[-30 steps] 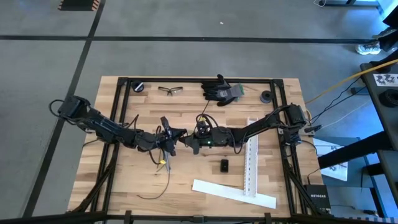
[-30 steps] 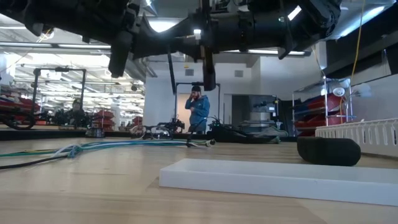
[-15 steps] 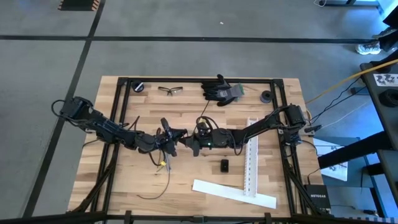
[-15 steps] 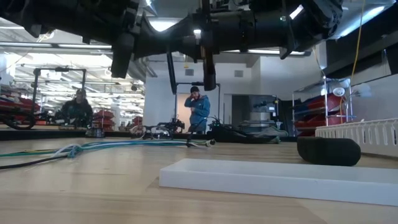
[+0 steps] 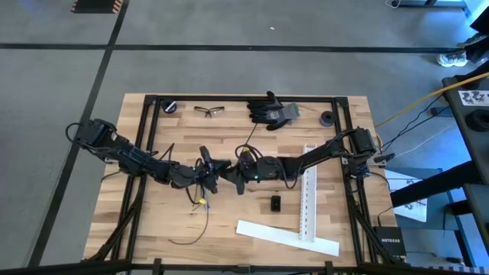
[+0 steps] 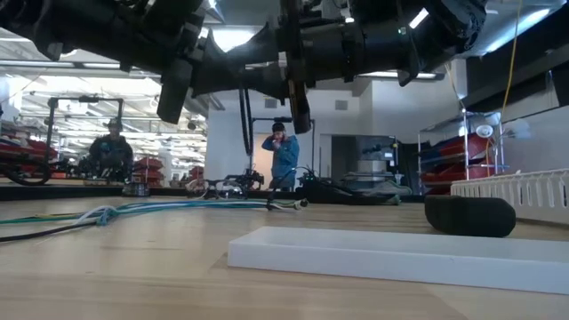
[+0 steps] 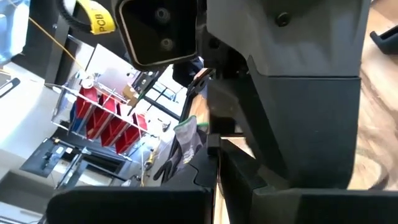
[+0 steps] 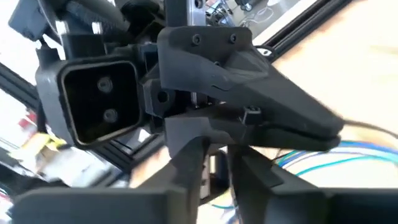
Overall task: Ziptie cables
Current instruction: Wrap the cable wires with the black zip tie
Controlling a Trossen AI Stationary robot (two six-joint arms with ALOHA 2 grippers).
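Note:
My two grippers meet nose to nose high above the middle of the table. My left gripper [image 5: 212,169] [image 7: 217,168] is shut. My right gripper [image 5: 229,172] [image 8: 214,165] faces it with a narrow gap between its fingers. A thin black ziptie [image 6: 242,107] hangs in a loop between them in the low view. The pale blue and greenish cables [image 6: 160,208] [image 8: 311,158] lie slack on the table under the grippers. Their ends [image 5: 200,197] lie just near of my left gripper. My left gripper is shut on the ziptie, level and clear of the table. A thin dark strand [image 8: 367,127] runs out from its fingertips. The two grippers crowd the spot, so which part of the ziptie it has stays hidden.
A flat white strip [image 5: 286,237] and a perforated white strip [image 5: 309,191] lie at the near right, with a small black block [image 5: 275,203] beside them. Black gloves [image 5: 271,111] and glasses [image 5: 208,111] lie at the far edge. People [image 6: 283,160] stand in the room behind.
My right gripper has rolled a little about the line it points along and has stayed where it was. The cables have not moved.

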